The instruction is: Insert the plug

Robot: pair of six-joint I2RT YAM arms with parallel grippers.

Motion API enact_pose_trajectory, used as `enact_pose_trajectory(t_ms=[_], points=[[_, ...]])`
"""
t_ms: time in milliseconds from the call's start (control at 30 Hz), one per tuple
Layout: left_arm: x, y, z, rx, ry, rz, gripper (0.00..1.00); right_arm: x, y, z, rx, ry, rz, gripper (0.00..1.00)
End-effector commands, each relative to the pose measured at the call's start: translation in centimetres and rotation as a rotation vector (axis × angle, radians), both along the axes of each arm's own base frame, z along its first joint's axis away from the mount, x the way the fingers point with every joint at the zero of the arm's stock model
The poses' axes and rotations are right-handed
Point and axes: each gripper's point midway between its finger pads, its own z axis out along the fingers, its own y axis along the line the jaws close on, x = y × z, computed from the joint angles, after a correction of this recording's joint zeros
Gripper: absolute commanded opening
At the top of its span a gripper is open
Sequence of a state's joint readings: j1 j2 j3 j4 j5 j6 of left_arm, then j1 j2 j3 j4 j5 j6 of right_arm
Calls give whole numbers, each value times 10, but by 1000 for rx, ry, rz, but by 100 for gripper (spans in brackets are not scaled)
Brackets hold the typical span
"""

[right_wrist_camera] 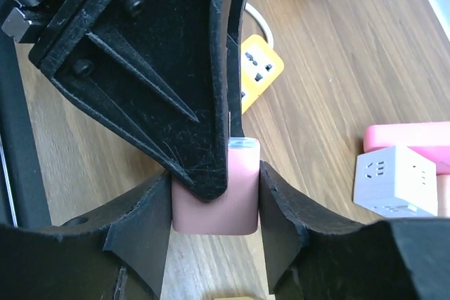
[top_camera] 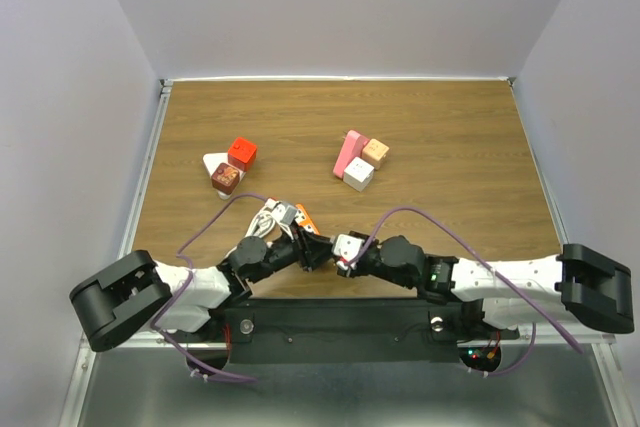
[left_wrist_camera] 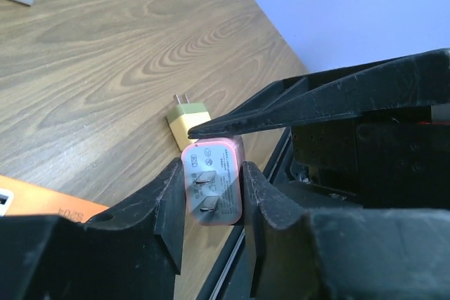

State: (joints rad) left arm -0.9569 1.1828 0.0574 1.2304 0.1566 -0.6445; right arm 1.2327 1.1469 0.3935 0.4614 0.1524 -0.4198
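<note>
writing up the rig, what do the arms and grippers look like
The left arm and right arm have white links and black joints. A purple cable loops along each. The fingers are black, wedge-shaped and scuffed. Small red and green lights show by the right base.

Apparently clamped nose-to-nose, left hand (left_wrist_camera: 211, 194) and right hand (right_wrist_camera: 214, 198)

Wooden table (top_camera: 450, 127) — pale, perhaps lilac, walls (top_camera: 350, 7)

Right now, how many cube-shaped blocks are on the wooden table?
4: red cube and brown cube in the left cluster; tan cube and white cube in the right cluster. Others may be hidden.
</note>
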Motion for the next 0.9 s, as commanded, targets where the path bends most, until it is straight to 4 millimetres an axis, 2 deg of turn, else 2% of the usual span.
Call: enact_pose_trajectory(t_ms=[0,100,133,200,233,300,333,367,433,467,500,567,600,633,667,700,867], points=[[-39,4,14,-77,-108,-166,0,7,5,28,117,-21,-44,60],[-28,8,21,-88,-140,-109,0,9,2,35,149,-16,-68,78],[-26,9,23,-88,-149,-98,0,9,1,36,158,-14,-75,81],[-14,15,34,-100,-196,-38,0,9,-3,38,177,0,-89,97],[-4,20,33,-81,-198,-1,0,9,-6,42,199,2,-99,100],[1,26,41,-82,-233,25,0,9,-9,45,218,5,-111,100],[5,32,53,-106,-263,52,0,9,-11,49,236,5,-114,100],[9,34,47,-81,-255,63,0,9,-12,52,245,6,-120,100],[12,40,51,-69,-271,86,0,11,-16,57,269,5,-139,100],[16,47,61,-92,-296,124,0,13,-18,59,283,13,-158,100],[18,50,56,-74,-283,138,0,16,-21,61,295,12,-189,100],[25,60,59,-75,-291,199,0,19,-24,65,326,33,-223,100],[25,65,69,-105,-319,220,0,20,-25,70,348,41,-233,100],[27,69,67,-93,-322,239,0,22,-24,76,368,49,-240,100],[27,74,77,-119,-346,259,0,23,-23,81,398,71,-245,100],[27,76,77,-117,-354,267,0,23,-21,86,414,83,-239,100],[26,82,95,-145,-424,278,0,23,-10,123,513,137,-115,100]])
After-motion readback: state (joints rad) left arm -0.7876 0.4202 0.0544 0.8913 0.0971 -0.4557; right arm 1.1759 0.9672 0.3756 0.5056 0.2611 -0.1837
